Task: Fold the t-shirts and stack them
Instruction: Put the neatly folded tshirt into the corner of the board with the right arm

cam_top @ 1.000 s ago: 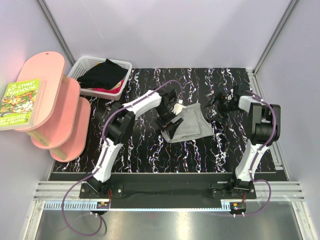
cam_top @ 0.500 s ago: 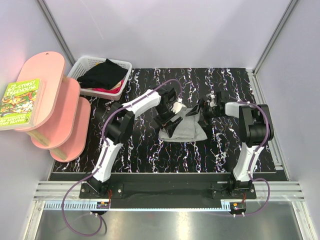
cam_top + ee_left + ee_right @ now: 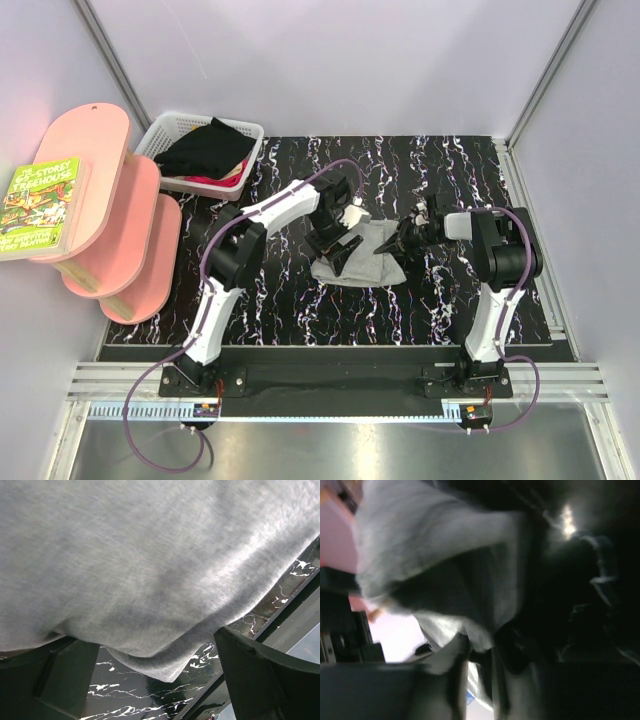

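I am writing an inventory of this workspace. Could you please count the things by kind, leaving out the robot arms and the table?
T-shirts: 2 (grey t-shirt, black t-shirt)
Baskets: 1 (white basket)
Shelves: 1 (pink shelf)
Books: 1 (book)
Total: 5
The pink cloth under the black t-shirt is not counted, because its kind is unclear.

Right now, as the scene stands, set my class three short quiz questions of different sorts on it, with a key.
1. True or false: the black cloth t-shirt lies in the white plastic lattice basket.
2. Which arms have their jaws at the light heather-grey cloth t-shirt? A left only; B right only; C both.
3. Fill in: the green book rests on the pink rounded ____.
Key: 1 true; 2 C; 3 shelf.
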`<state>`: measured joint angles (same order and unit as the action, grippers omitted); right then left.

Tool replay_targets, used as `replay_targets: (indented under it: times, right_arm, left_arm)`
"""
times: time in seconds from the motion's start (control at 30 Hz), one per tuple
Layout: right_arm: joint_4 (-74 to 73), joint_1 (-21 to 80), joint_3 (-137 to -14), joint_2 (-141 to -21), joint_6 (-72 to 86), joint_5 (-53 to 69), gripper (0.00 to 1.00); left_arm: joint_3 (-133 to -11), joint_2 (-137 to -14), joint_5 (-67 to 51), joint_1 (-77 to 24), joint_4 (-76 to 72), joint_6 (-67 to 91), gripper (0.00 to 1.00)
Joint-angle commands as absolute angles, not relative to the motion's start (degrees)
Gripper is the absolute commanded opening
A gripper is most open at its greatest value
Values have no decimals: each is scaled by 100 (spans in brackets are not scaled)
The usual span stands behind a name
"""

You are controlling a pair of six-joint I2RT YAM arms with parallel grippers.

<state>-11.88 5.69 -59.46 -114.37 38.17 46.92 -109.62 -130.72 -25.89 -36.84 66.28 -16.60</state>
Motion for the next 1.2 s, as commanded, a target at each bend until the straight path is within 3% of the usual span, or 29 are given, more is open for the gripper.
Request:
replay_targets:
  times: [0.0, 0.1, 0.17, 0.37, 0.5, 0.67, 0.93, 1.17]
  right_arm:
    - [-1397, 703, -5880, -11751, 3700, 4148, 15]
    - [-1432, 703, -5967, -11769, 3683, 4184, 14]
    - [-1476, 703, -6046, -11725, 3700, 4079, 0]
    - [-2415, 195, -7161, -11646, 3657, 3080, 0]
    - [-3634, -517, -8573, -11856, 3455, 2208, 0]
    - [-4762, -685, -10375, -12620, 2989, 1119, 0]
    - [-5870, -1186, -12601, -14201, 2901, 783, 0]
    - [-7092, -1529, -15421, -15811, 2944, 413, 0]
  left_arm:
    - [-10863, -12648, -2584, -3718, 6398, -1758, 99]
    - [-10793, -12508, -2584, -3709, 6381, -1784, 99]
    - [-10775, -12437, -2523, -3700, 6390, -1793, 99]
    - [-10994, -11743, -2802, -3235, 6609, -1819, 99]
    - [-11206, -10954, -3189, -2437, 6873, -1898, 99]
    - [-10953, -10110, -3515, -1724, 7145, -2196, 99]
    - [-9924, -9229, -3981, -730, 7286, -2654, 99]
    - [-9686, -9009, -4324, -124, 7523, -3049, 99]
